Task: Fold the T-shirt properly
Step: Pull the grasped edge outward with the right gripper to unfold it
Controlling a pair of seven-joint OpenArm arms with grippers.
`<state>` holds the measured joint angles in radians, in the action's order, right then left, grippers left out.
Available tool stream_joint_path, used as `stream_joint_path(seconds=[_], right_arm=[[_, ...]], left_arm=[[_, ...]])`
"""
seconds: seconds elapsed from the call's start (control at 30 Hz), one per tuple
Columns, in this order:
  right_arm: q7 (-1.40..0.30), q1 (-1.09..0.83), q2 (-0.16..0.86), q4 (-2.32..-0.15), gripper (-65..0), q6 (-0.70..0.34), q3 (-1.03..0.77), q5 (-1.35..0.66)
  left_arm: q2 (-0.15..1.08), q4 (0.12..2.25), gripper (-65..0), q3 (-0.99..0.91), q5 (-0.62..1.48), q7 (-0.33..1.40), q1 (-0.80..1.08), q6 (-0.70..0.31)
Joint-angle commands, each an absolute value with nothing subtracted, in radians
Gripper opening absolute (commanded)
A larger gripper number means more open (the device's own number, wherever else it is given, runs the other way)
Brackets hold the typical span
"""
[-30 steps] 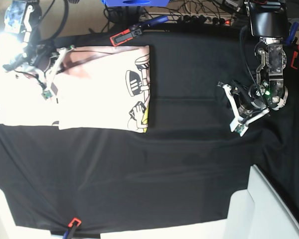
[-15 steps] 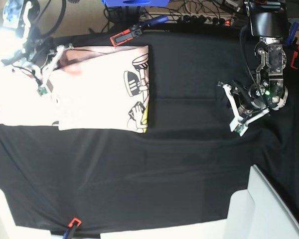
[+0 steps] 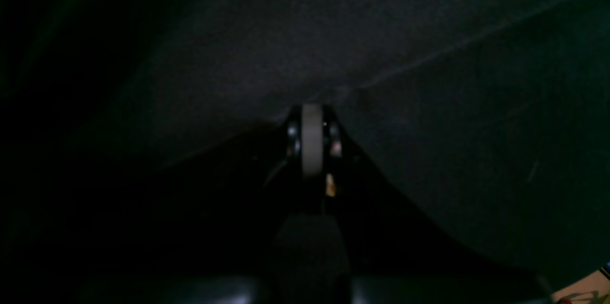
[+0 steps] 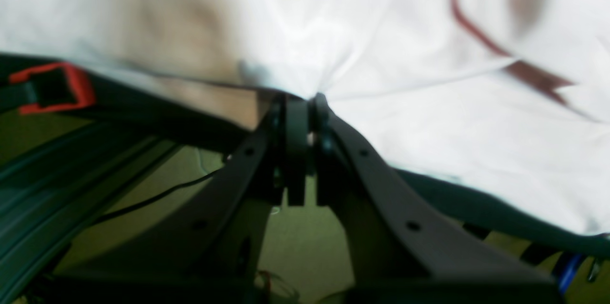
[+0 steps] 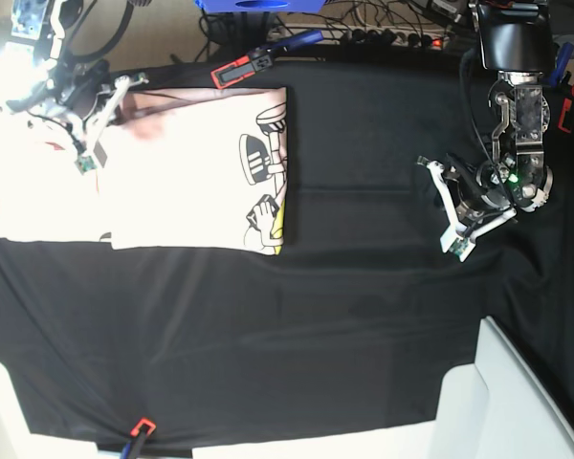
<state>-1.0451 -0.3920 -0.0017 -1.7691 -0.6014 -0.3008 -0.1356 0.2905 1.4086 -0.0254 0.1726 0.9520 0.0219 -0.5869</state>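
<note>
Base view: the black table cloth (image 5: 316, 316) covers the table. The left gripper (image 5: 456, 206) hovers over bare cloth, jaws closed, empty. Farther back, the pink T-shirt (image 5: 187, 172) lies folded; the right gripper (image 4: 305, 104) pinches its edge.

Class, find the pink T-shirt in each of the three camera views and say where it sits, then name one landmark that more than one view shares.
Base: the T-shirt lies at upper left on the black table cloth.
Right wrist: it fills the upper frame, pinched by the right gripper.
Left wrist: only a pale sliver at the bottom right corner, probably the shirt.
Shared landmark: the red clamp.
</note>
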Motion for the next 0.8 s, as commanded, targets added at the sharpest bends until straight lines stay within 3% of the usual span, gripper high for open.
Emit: stream_joint_path(seconds=[0.0,0.17,0.37,0.77], right_arm=[[-1.036,-0.392,0.005,-1.787,-64.7,-0.602,-0.305,-0.142],[-1.036,-0.397,0.005,-1.781,-64.7,-0.599,-0.305,-0.142],[-1.029,-0.403,0.005,-1.779,-64.7,-0.493,-0.306,-0.143],[-1.036,-0.415,-0.056,-1.779,-64.7,-0.487,-0.387,-0.143]], left_arm=[[0.303,1.422,-65.0,-0.03,0.176,0.941,0.007,-0.587],[0.303,1.422,-65.0,-0.03,0.176,0.941,0.007,-0.587],[0.303,1.422,-65.0,-0.03,0.176,0.941,0.007,-0.587],[0.303,1.42,-65.0,-0.03,0.176,0.941,0.007,-0.587]])
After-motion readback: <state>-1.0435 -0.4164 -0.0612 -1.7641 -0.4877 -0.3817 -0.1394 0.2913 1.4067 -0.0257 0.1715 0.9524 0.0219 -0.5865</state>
